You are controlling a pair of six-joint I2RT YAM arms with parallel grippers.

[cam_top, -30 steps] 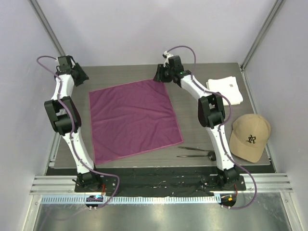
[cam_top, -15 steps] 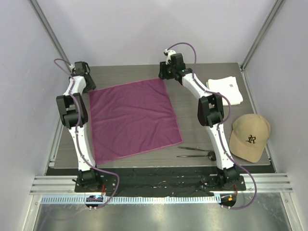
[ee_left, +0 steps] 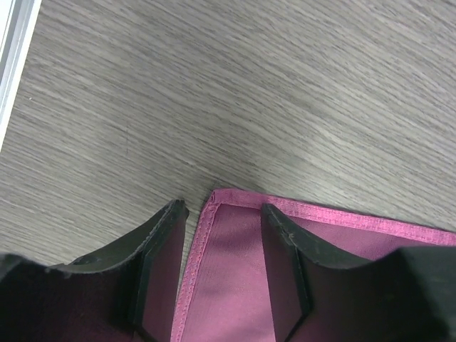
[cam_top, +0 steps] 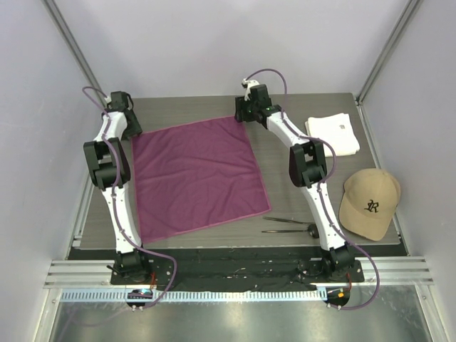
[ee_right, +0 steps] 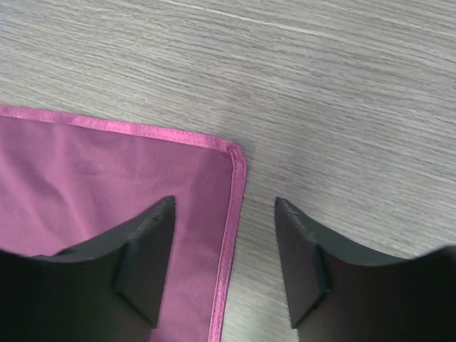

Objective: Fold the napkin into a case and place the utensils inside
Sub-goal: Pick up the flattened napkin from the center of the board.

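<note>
Grey wood-grain table (cam_top: 185,107), with both claws now set over the far corners of the napkin (cam_top: 199,178).
Within the last second the left arm has come down, so the left gripper (ee_left: 224,210) sits at the far-left corner. The right gripper (ee_right: 226,205) has shifted slightly over the far-right corner and spread its jaws wider. Both claws stand open and hold nothing, each straddling a hemmed corner with one finger over cloth and one over bare wood. Whether the fingers touch the surface I cannot tell. The napkin lies flat and unfolded at mid-table, and the utensils (cam_top: 288,225) wait near its near-right corner. By my reading the first fold has not begun; pinching both corners looks to be next.
</note>
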